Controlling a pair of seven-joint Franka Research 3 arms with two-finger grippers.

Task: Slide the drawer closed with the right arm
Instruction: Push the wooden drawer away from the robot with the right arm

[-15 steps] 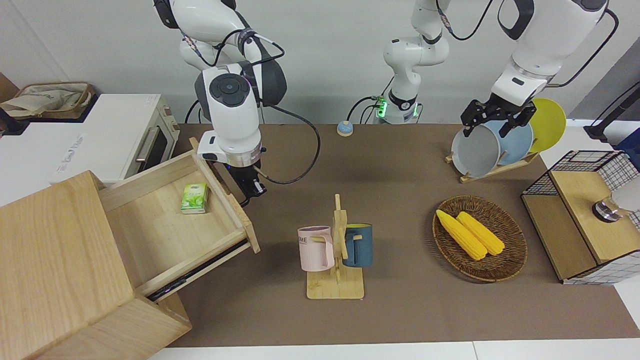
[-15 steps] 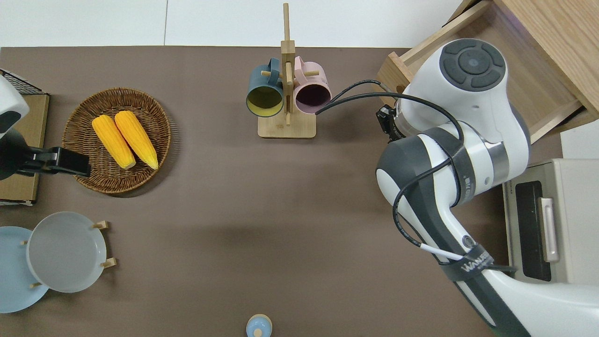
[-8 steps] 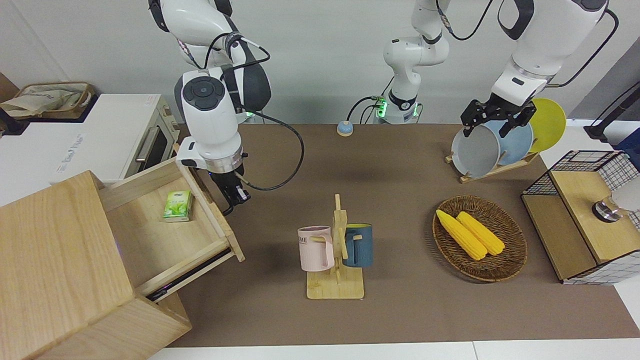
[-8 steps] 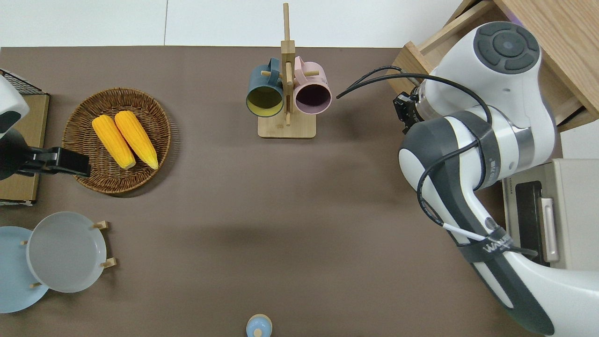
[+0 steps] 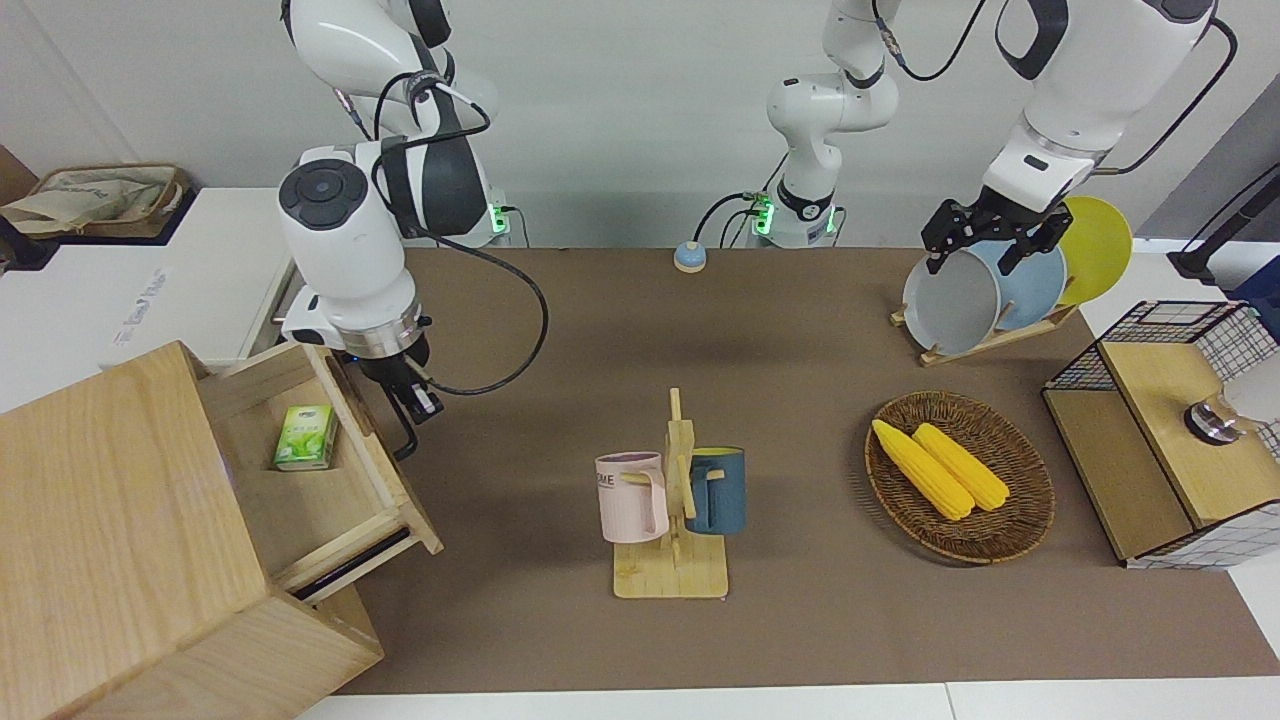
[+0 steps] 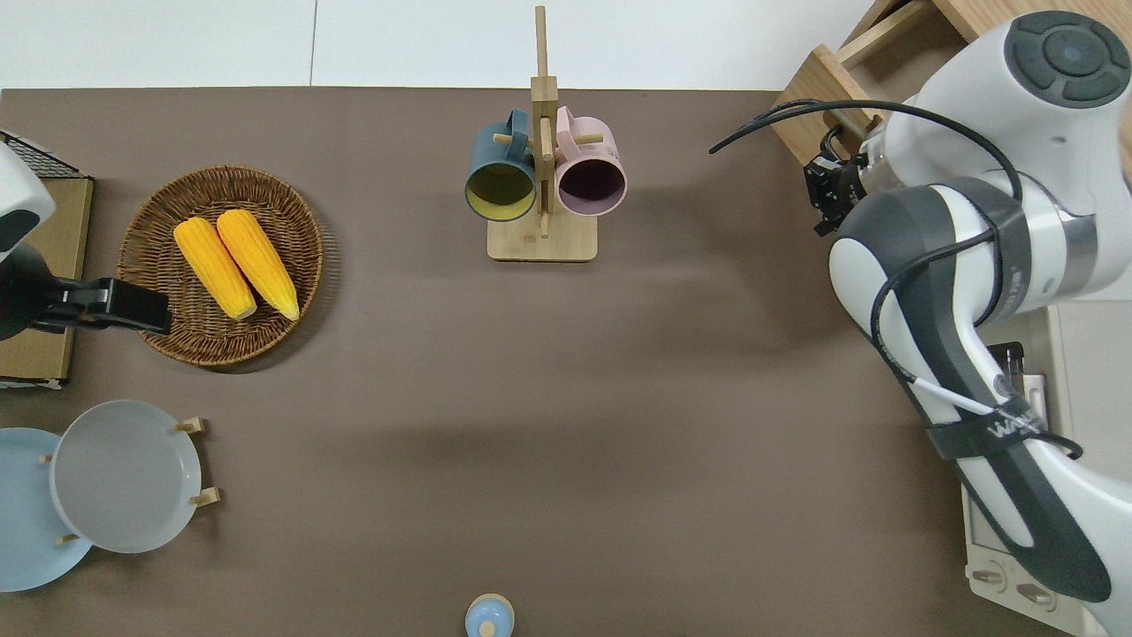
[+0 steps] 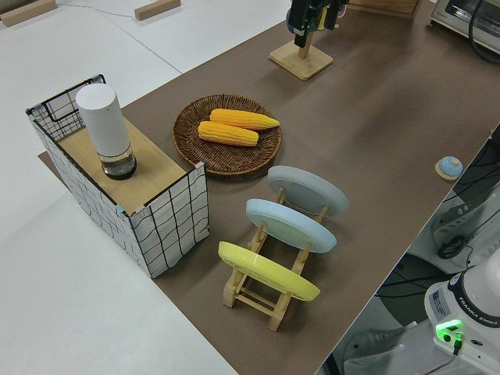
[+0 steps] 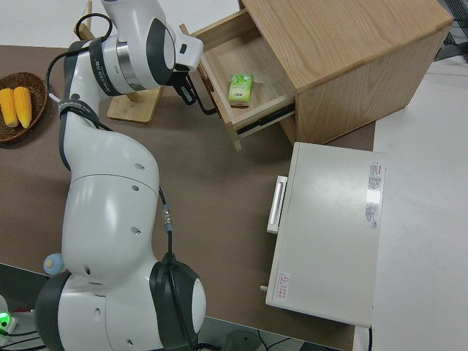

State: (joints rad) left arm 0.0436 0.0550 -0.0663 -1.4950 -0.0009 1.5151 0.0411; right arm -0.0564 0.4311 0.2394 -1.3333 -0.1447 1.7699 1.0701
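The pale-wood drawer (image 5: 398, 487) stands partly open out of the big wooden box (image 5: 110, 520) at the right arm's end of the table. A small green carton (image 5: 305, 437) lies in it. The black loop handle (image 8: 208, 108) shows on the drawer's front panel (image 8: 219, 117). My right gripper (image 5: 420, 400) is shut and rests against that front panel beside the handle, holding nothing. In the overhead view the right gripper (image 6: 827, 190) sits at the edge of the drawer (image 6: 809, 97), and the arm hides most of it. My left gripper (image 5: 972, 260) is parked and open.
A white oven (image 8: 329, 219) stands next to the box, nearer to the robots. A mug stand (image 5: 670, 500) with two mugs is mid-table. Toward the left arm's end are a wicker basket (image 5: 900, 520) of corn, a plate rack (image 5: 985, 330) and a wire-and-wood rack (image 5: 1150, 430).
My right gripper has moved toward the box with the drawer front, and the drawer has slid well in. The green carton rode along with it. The left arm has not moved.
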